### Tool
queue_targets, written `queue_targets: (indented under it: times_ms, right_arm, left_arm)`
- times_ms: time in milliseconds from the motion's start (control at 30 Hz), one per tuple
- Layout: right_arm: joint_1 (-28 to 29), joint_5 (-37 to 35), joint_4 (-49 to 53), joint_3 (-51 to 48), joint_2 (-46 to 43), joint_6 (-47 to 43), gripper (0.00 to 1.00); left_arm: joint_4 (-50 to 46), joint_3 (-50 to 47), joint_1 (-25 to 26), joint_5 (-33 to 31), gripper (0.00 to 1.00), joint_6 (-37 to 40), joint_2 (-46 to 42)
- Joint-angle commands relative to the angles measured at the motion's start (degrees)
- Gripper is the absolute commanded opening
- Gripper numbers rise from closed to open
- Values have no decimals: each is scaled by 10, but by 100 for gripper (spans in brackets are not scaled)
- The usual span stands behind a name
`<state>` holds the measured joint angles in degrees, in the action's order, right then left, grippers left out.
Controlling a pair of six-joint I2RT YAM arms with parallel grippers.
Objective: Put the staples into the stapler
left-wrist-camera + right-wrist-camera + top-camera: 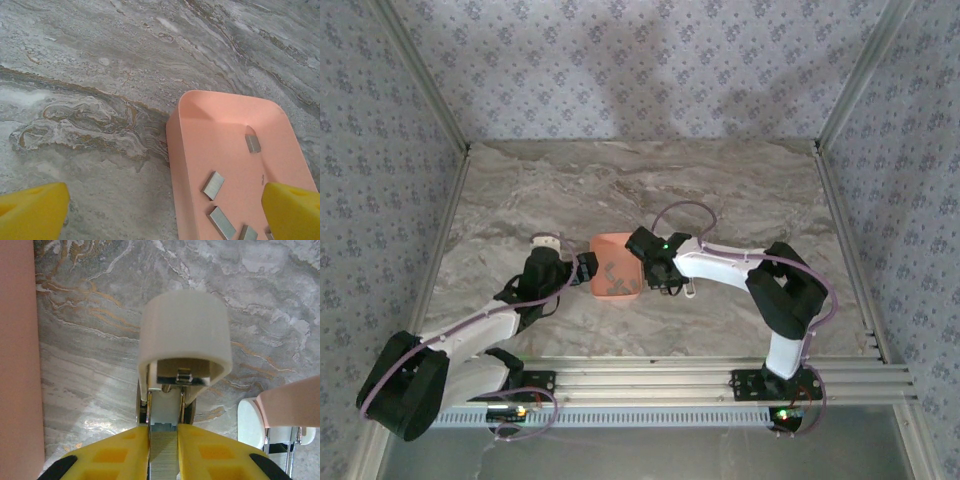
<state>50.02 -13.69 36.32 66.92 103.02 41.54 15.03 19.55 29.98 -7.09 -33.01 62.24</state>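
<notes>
Marble-veined desk [720, 200]: the right gripper [164, 435] has its jaws clenched on a strip of staples [164, 460], lined up with the open stapler [182, 340] beside the tray [190, 165], apparently ready to slide in. The left gripper [162, 210] hovers over the tray's edge, jaws released, near spare staples [213, 185].

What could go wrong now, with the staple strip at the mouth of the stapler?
1. The right pincer pinches the staple strip at the open channel of the stapler; a small tilt may jam or snap it.
2. The left pincer hangs open over the tray, not on the stapler, so a push may slide the stapler away.
</notes>
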Motion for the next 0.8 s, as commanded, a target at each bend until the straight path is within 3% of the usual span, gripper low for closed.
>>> queue_targets:
  times_ms: [0, 767]
  right_arm:
    - [-1, 15, 11, 7, 22, 15, 23]
    - [-1, 15, 14, 9, 20, 19, 29]
  left_arm:
    - [1, -7, -4, -4, 99, 11, -10]
    - [-3, -7, -6, -2, 99, 13, -17]
